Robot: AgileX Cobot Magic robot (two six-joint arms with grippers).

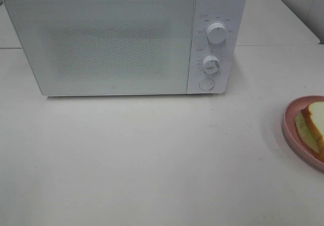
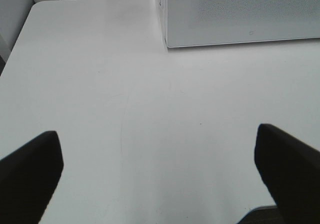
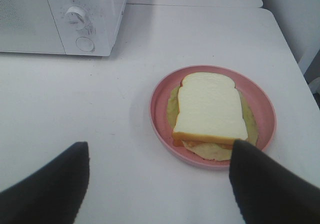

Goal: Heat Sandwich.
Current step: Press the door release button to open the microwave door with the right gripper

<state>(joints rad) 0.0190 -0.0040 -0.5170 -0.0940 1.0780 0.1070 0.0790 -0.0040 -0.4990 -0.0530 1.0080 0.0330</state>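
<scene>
1. Just ahead of my right end effector (image 3: 159, 144), jaws wide and empty, the sandwich (image 3: 210, 106) lies on its pink plate (image 3: 156, 108).
2. My left end effector (image 2: 156, 131), equally wide, hangs over the worktop (image 2: 150, 73), microwave (image 2: 240, 13) ahead.
3. Its door is shut: I'd open that first with the left, then grip the plate rim, keeping it level.

L gripper (image 2: 156, 131), R gripper (image 3: 160, 144): jaws wide

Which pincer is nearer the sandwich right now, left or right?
Right. The right pincer sits open just short of the sandwich on its pink plate. The left pincer is over bare table by the left front corner of the microwave, with no sandwich in its view.
</scene>
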